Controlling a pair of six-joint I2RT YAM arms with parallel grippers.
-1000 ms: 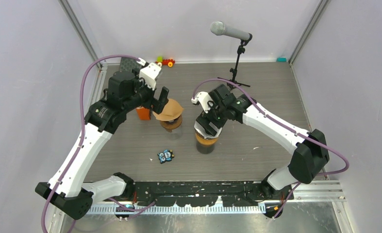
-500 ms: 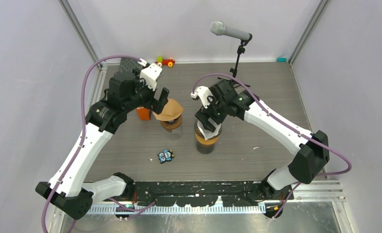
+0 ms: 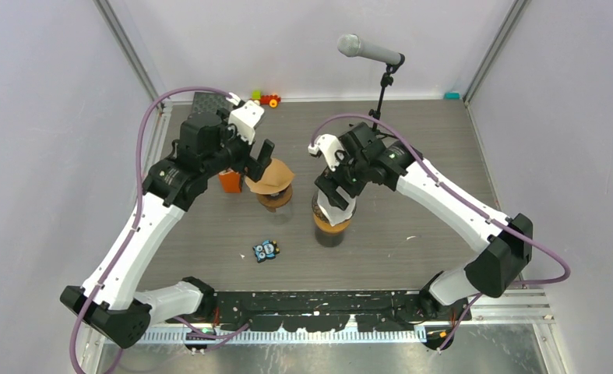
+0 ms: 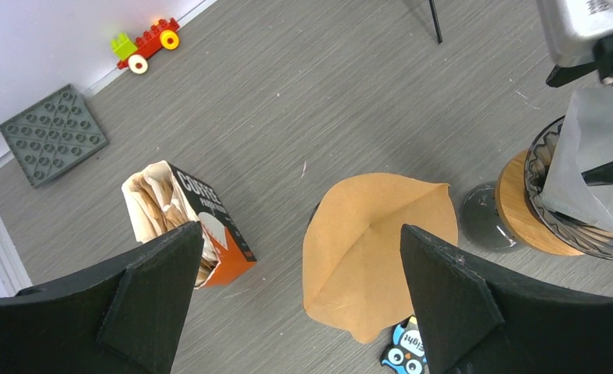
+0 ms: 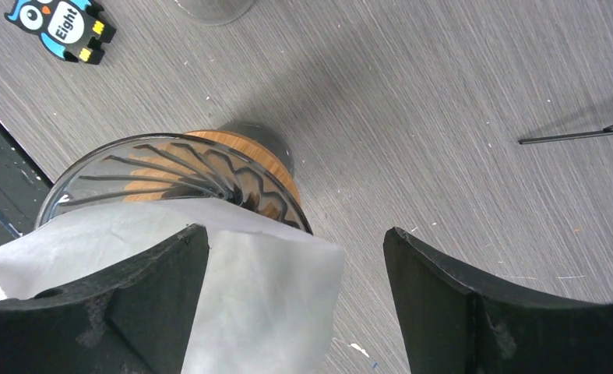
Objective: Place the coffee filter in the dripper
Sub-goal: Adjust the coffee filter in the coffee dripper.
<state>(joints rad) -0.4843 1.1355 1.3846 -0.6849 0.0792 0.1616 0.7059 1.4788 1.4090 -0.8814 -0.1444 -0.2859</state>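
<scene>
We see the right hand [image 5: 295, 238] hanging directly above the glass dripper [image 5: 182, 167], its two black fingers spread wide and gripping nothing. The white filter [image 5: 248, 288] lies in the dripper. In the right wrist view it covers the side of the bowl nearest the camera, with one edge reaching over the rim, while the ribbed glass on the far side stays bare. The filter is folded flat rather than opened into a cone, as far as we can tell. The dripper has a wooden collar [image 5: 278, 167] and stands on a dark base on the grey bench [image 3: 420, 140].

The left hand [image 4: 301, 238] is also wide and carries nothing. It hovers over a brown filter [image 4: 373, 241], which is opened into a cone and rests on a clear vessel [image 3: 275, 201] just to the left of the dripper. We cannot tell what kind of vessel it is.

Just left of the brown filter stands an orange box [image 4: 206, 230], open at the top with more filters inside. A small owl sticker [image 3: 265, 250] lies on the bench in front of the two vessels. At the far edge we see a grey studded plate [image 4: 52, 134], a toy car of coloured bricks [image 4: 147, 43], and a microphone [image 3: 369, 51] on a black stand.
</scene>
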